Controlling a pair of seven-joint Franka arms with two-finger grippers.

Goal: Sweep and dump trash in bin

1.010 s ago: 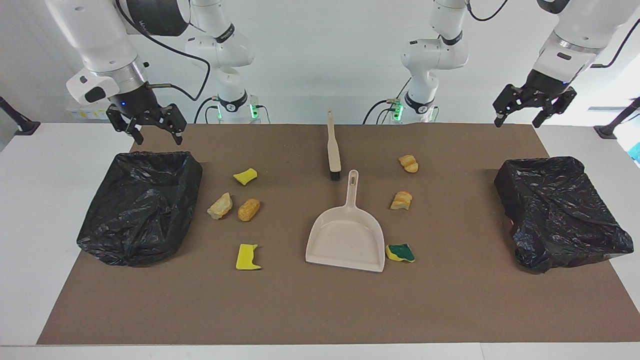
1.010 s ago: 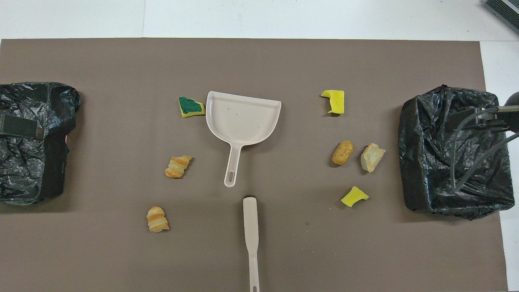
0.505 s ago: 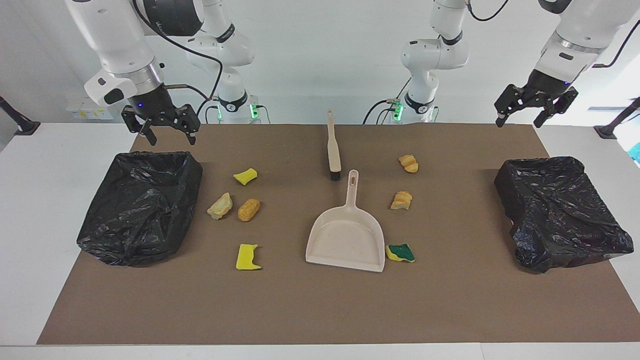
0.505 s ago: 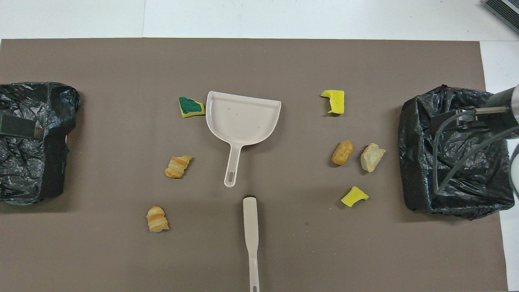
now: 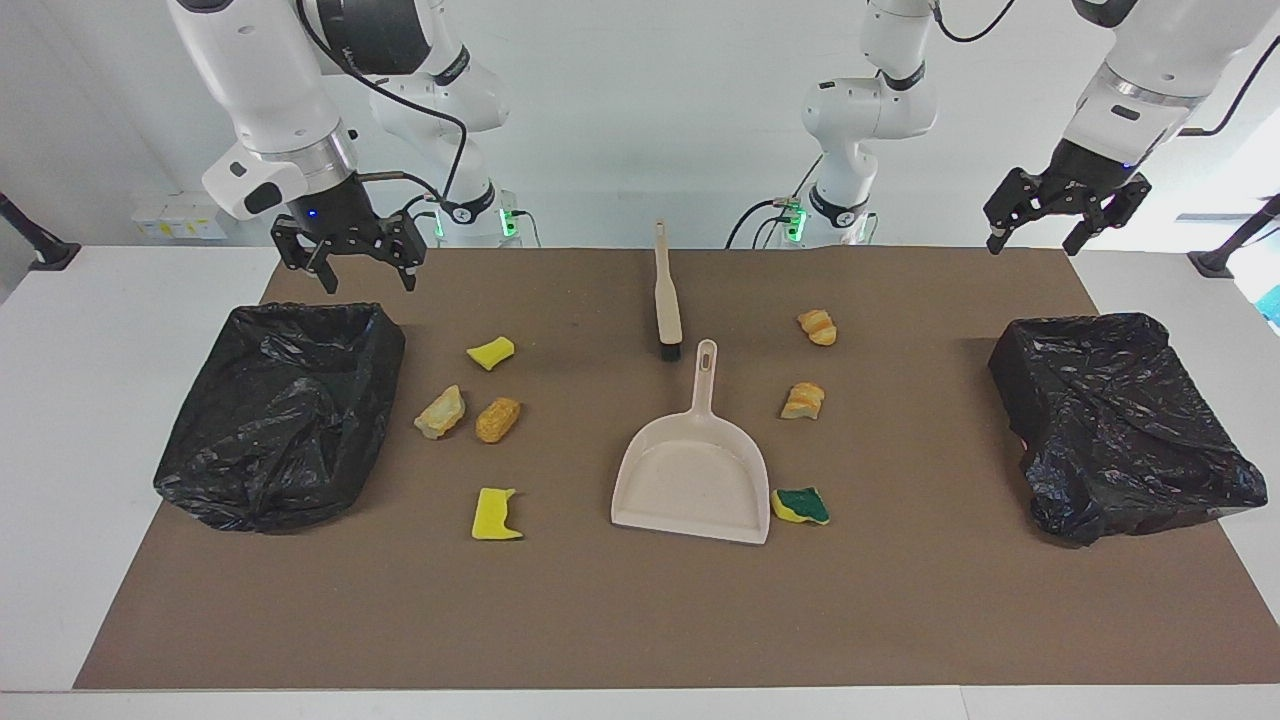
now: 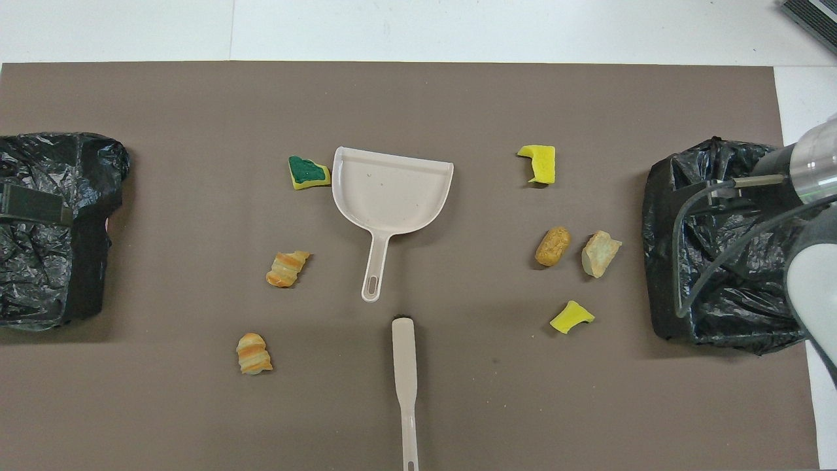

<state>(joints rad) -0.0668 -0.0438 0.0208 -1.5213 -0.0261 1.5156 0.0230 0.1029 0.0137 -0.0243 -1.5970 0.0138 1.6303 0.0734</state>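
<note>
The right gripper (image 5: 352, 272) hangs at the facing view's upper left, fingers spread and empty, over the edge of a black-lined bin (image 5: 280, 410). The left gripper (image 5: 1035, 235), upper right, is likewise spread and empty, above the mat near the other bin (image 5: 1120, 420). Seven trash scraps (image 5: 497, 419) lie scattered mid-frame around the dustpan (image 5: 692, 475), the green-topped sponge (image 5: 802, 506) touching its corner; the brush (image 5: 665, 300) lies just above its handle

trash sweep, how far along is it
Nothing is done yet: all seven scraps, like the yellow-and-green sponge, still lie on the mat. The dustpan and brush lie untouched. The right gripper and left gripper hang open and empty. All sweeping and dumping remains.
</note>
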